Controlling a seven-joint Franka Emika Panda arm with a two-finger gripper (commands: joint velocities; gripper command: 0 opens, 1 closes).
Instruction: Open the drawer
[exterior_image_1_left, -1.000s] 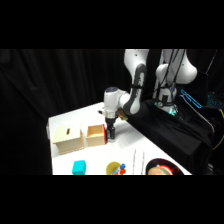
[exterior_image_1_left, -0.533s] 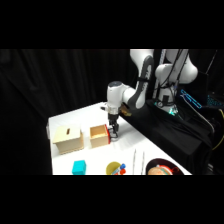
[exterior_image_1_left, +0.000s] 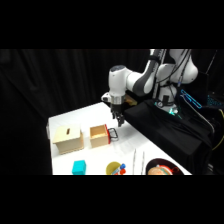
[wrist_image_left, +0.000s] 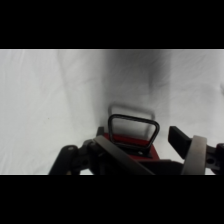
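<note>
One drawer (exterior_image_1_left: 99, 136) at centre frame, slid out from its cabinet (exterior_image_1_left: 68, 138); the gripper (exterior_image_1_left: 120, 121) above its handle (wrist_image_left: 133, 131) grasps nothing.

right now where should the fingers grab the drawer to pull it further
Grip the black loop handle on the drawer's front, the face turned away from the cabinet. The loop sticks out clear of the wood with a gap behind its bar, as the wrist view shows, so one finger could likely slip inside it. Come down from above, where the gripper hangs, then pull away from the cabinet.
</note>
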